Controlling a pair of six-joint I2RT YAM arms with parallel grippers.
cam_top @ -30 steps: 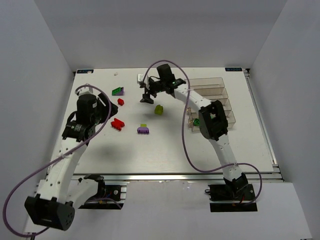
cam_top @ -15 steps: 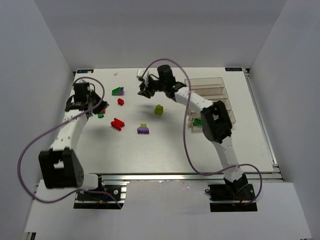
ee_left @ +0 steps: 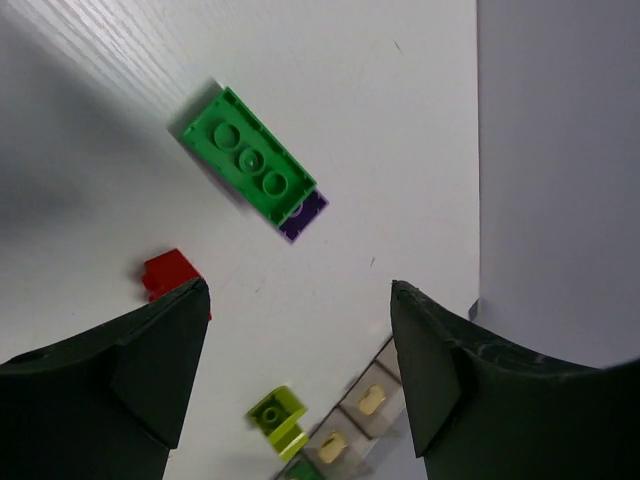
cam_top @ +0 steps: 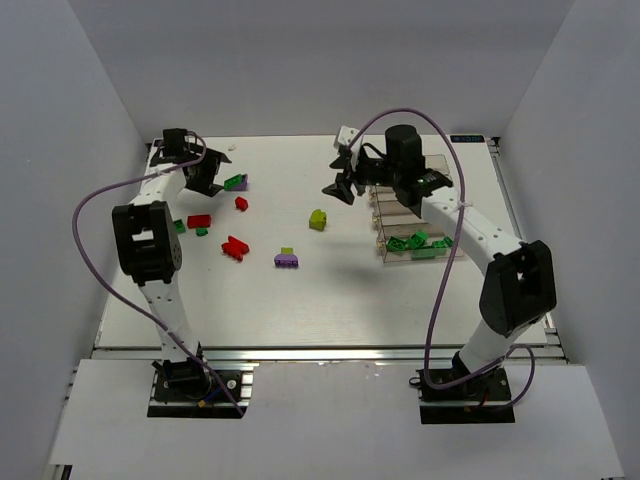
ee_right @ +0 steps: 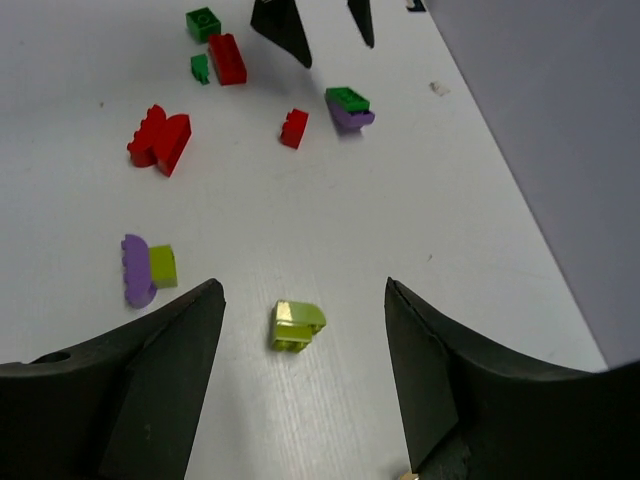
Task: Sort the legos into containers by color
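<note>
— White bench [cam_top: 330, 300], grey walls. Where are the legos?

— Mostly spread over the left and middle. One green-on-purple brick [cam_top: 236, 182] sits far left, with red ones [cam_top: 235, 246] nearer, and a yellow-green brick [cam_top: 318, 219] lies mid-bench. Several green bricks [cam_top: 418, 243] are in the nearest bin of the containers [cam_top: 384, 243] on the right.

— And the claws?

— Over on the far left, the left claw [cam_top: 212, 182] hangs just left of the green-on-purple brick, fingers wide, gripping nothing. By the containers' left side, the right claw [cam_top: 340, 190] is likewise wide and empty, the yellow-green brick on the bench just nearer.
</note>
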